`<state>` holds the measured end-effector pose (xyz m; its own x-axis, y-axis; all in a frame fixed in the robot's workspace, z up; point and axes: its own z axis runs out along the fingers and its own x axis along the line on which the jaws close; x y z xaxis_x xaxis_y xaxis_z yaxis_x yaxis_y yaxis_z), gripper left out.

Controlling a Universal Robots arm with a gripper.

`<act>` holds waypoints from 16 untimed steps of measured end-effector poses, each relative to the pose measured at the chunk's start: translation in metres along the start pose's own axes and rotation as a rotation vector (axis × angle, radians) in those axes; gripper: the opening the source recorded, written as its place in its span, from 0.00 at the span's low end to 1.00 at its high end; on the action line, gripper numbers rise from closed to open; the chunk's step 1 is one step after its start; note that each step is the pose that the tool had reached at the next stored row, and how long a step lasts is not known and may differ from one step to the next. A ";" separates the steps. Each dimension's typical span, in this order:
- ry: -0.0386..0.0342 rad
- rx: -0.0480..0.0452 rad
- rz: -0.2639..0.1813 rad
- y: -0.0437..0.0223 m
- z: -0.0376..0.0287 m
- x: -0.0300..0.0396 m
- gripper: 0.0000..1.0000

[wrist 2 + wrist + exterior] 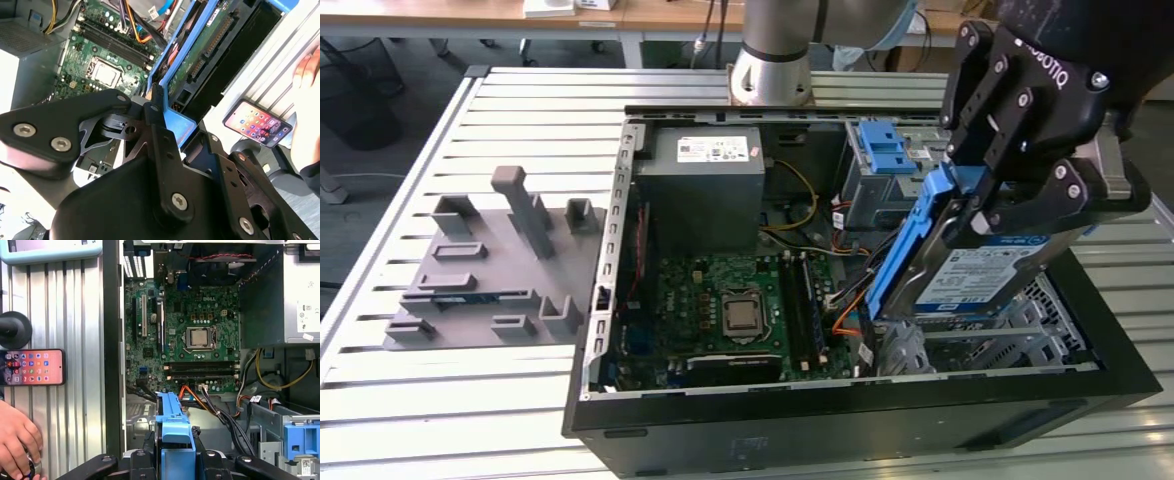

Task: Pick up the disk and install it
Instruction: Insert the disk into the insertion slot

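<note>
The disk (pixel 983 272) is a silver hard drive with a blue-and-white label and blue rails. It hangs tilted, on edge, over the open computer case (pixel 854 410) at the exterior view's right, its lower end down among the orange cables. My black gripper (pixel 991 200) is shut on its upper end. In the second wrist view the gripper (pixel 159 114) clamps the blue rail (pixel 176 125), and the disk's connector side (pixel 220 40) faces the camera. In the first wrist view the blue rail (pixel 172 425) rises between the fingers (pixel 212 462), above the motherboard (pixel 195 335).
A grey power-supply box (pixel 707 180) and a metal cage with a light-blue latch (pixel 891 152) sit at the case's back. A grey moulded fixture (pixel 494 270) lies at the exterior view's left. Beside the case, a phone (pixel 32 367) and a person's hand (pixel 15 440) rest on the slatted table.
</note>
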<state>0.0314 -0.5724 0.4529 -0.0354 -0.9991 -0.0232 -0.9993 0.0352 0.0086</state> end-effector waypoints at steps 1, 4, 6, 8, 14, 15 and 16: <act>0.0000 -0.0002 0.000 -0.0024 0.0002 -0.0001 0.36; 0.0001 -0.0007 0.000 -0.0087 0.0006 -0.0003 0.36; 0.0001 -0.0007 0.000 -0.0120 0.0009 -0.0004 0.36; 0.0001 -0.0006 0.000 -0.0151 0.0011 -0.0005 0.36; 0.0001 -0.0006 0.000 -0.0251 0.0020 -0.0008 0.36; 0.0001 -0.0006 0.000 -0.0267 0.0021 -0.0008 0.36; 0.0000 -0.0006 0.000 -0.0282 0.0023 -0.0009 0.36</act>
<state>0.0596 -0.5724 0.4504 -0.0354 -0.9991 -0.0232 -0.9993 0.0352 0.0092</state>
